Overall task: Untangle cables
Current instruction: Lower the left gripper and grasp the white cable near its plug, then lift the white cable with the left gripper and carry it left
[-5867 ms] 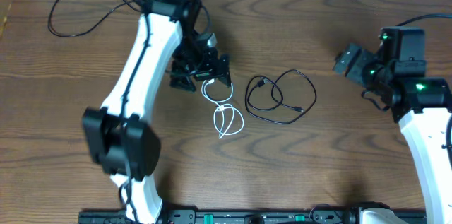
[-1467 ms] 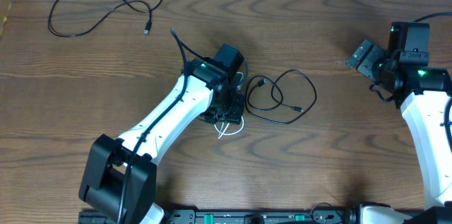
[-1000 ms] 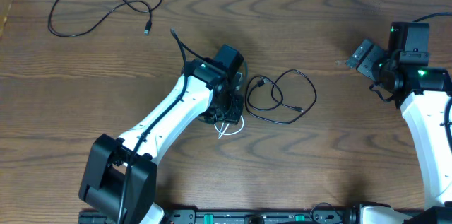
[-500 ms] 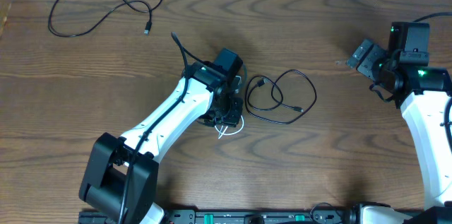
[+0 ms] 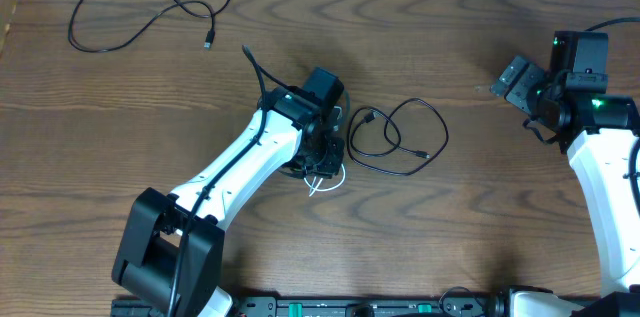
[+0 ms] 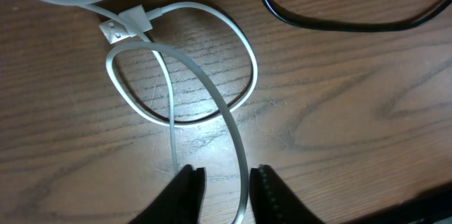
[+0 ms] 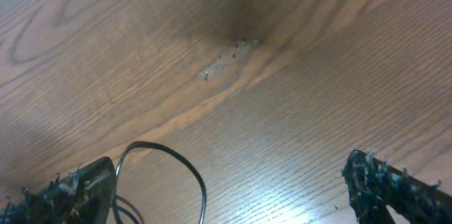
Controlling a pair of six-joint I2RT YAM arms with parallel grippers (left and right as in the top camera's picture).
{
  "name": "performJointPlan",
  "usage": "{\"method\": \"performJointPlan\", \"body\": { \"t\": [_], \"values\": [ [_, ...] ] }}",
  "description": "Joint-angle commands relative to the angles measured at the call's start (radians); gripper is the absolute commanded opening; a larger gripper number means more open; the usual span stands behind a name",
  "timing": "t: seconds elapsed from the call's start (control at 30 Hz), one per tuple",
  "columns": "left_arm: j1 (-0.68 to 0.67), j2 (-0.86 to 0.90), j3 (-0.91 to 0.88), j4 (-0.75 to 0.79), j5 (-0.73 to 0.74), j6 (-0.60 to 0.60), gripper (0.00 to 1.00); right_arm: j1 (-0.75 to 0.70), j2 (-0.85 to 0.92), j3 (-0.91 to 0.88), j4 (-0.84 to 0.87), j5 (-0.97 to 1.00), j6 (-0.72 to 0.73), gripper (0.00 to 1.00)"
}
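Note:
A white cable [image 5: 326, 181] lies in loose loops at the table's middle, mostly under my left gripper [image 5: 322, 162]. In the left wrist view its loop [image 6: 248, 75] and plug [image 6: 126, 25] lie ahead, and one strand runs between my left gripper's [image 6: 226, 181] narrowly parted fingers, close to the right one, with a gap on the left. One black cable [image 5: 415, 103] lies coiled just right of it, its edge showing in the wrist view [image 6: 353, 29]. A second black cable [image 5: 208, 42] sprawls at the far left. My right gripper [image 5: 515, 82] hovers wide open over bare wood [image 7: 233, 189].
The table's back edge runs along the top of the overhead view, and a wooden side wall [image 5: 8, 17] stands at the far left. A thin black cord loop [image 7: 201, 181] hangs beside my right gripper's left finger. A pale scuff [image 7: 226, 60] marks the wood ahead.
The left arm came down from the white cable's upper end to its lower loops. Over the last second its jaws narrowed around one white strand. The right arm is still.

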Motion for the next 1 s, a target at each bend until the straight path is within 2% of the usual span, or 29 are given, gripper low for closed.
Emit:
{"method": "performJointPlan", "body": {
  "t": [0.0,0.07,0.17,0.4,0.7,0.83,0.97],
  "values": [
    [0.003,0.012,0.024,-0.008,-0.007,0.005,0.21,-0.001,0.002,0.003,0.0,0.015,-0.003,0.99],
    [0.003,0.012,0.024,-0.008,-0.007,0.005,0.19,-0.001,0.002,0.003,0.0,0.015,-0.003,0.99],
    [0.004,0.012,0.025,-0.008,-0.007,0.005,0.08,-0.001,0.002,0.003,0.0,0.015,-0.003,0.99],
    [0.022,-0.047,0.063,-0.028,-0.007,0.005,0.07,-0.001,0.002,0.003,0.0,0.015,-0.003,0.99],
    [0.17,-0.332,0.208,0.01,-0.006,0.032,0.08,-0.001,0.002,0.003,0.0,0.015,-0.003,0.99],
    [0.248,-0.477,0.261,0.141,-0.006,0.031,0.08,-0.001,0.002,0.003,0.0,0.015,-0.003,0.99],
    [0.296,-0.589,0.263,0.363,-0.007,0.024,0.08,-0.001,0.002,0.003,0.0,0.015,-0.003,0.99]
  ]
}}
